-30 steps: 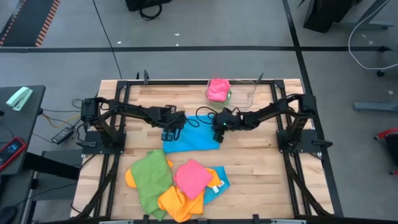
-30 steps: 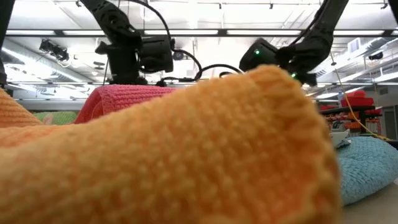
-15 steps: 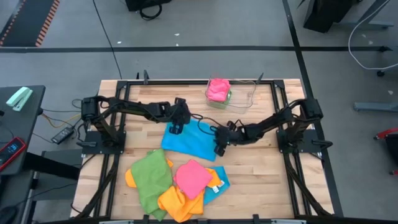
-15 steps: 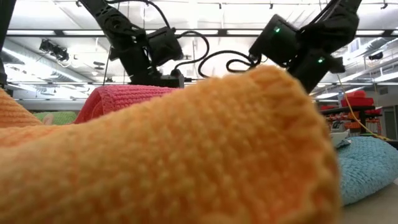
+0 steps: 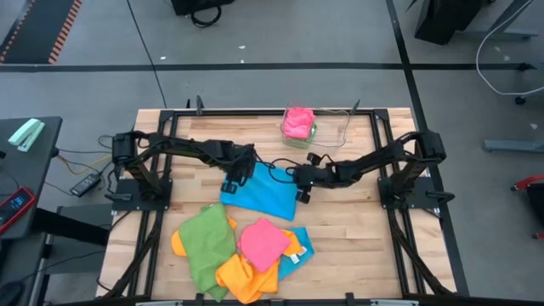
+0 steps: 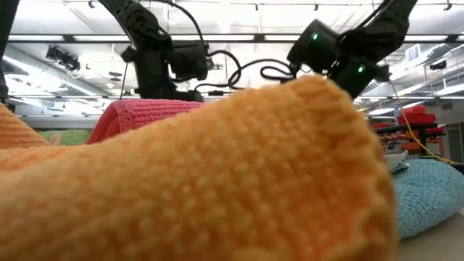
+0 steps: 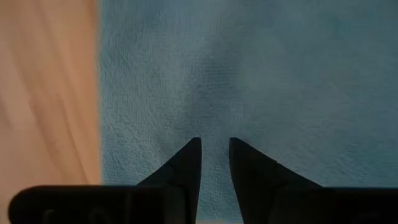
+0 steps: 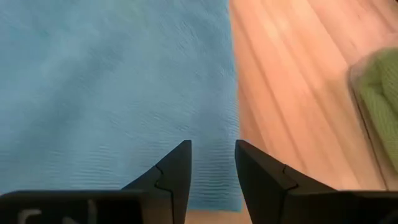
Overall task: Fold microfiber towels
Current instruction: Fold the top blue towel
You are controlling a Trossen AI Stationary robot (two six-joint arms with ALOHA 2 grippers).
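A sky-blue towel lies spread flat on the wooden table, and it fills most of the left wrist view and the left half of the right wrist view. My left gripper points down over the towel, close to its left edge, with a narrow gap between its fingers. My right gripper slants over the towel's right near corner, open a little wider. Nothing is lifted. My left gripper's fingertips stand over the flat cloth beside the towel's left edge; I cannot tell if they touch it. My right gripper's fingertips stand over the towel's corner; whether they touch it, I cannot tell either.
A pile of green, pink, orange and blue towels lies at the near side; the orange one blocks most of the low view. A clear tray at the far edge holds a pink towel over green cloth.
My right gripper has gone toward the table's near edge along the blue towel's right side. The towel's right near corner now lies closer to the near edge than before; its far left part has stayed under my left gripper.
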